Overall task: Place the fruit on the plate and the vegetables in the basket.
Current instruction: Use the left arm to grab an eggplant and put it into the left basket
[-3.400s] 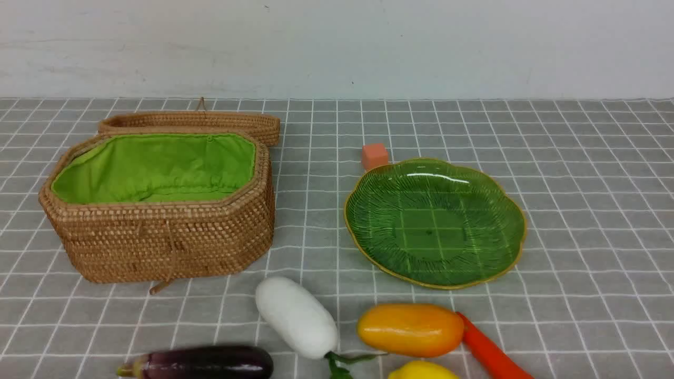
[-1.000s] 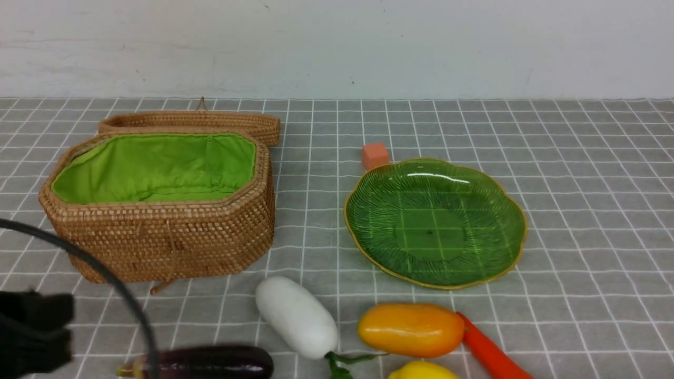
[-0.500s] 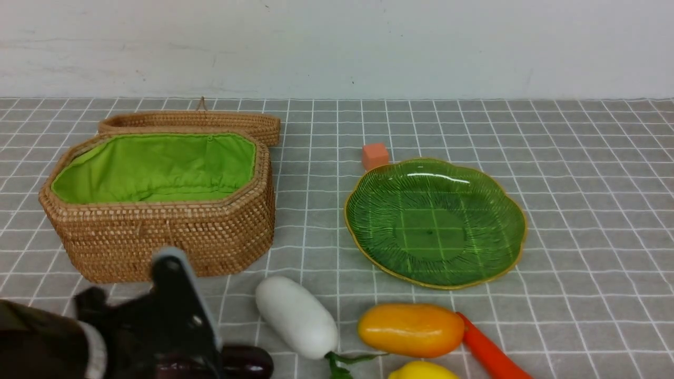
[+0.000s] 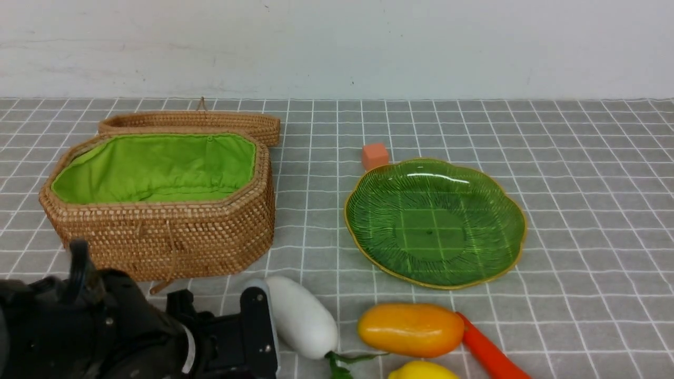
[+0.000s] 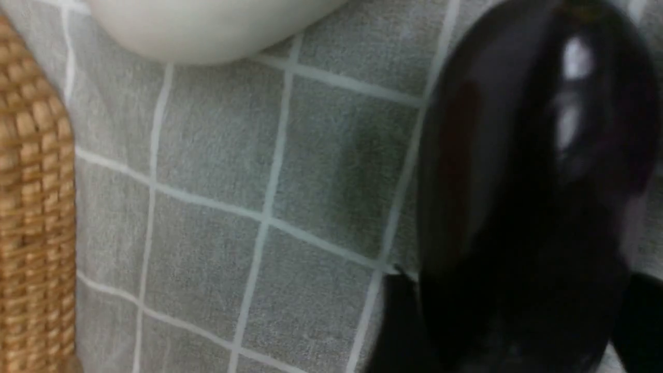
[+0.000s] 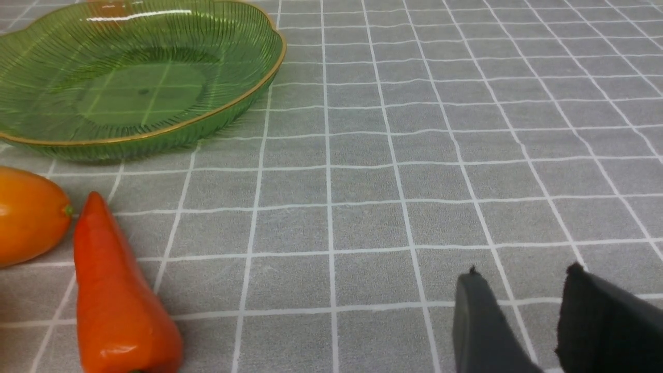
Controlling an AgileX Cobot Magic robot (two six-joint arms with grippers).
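1. Left claw (image 4: 221,342) was down low at the near edge of the worktop (image 4: 579,184). It sat in front of the basket (image 4: 174,242), right beside the radish (image 4: 303,318).
2. Its wrist cam had the eggplant (image 5: 518,155) sitting between the fingers, but I couldn't tell if they were actually squeezing it.
3. Right claw (image 6: 538,321) was partly open with nothing in it, near the carrot (image 6: 119,295).
4. Mango (image 4: 410,330), carrot and lemon (image 4: 421,371) lay on the worktop in front of the plate (image 4: 434,223).
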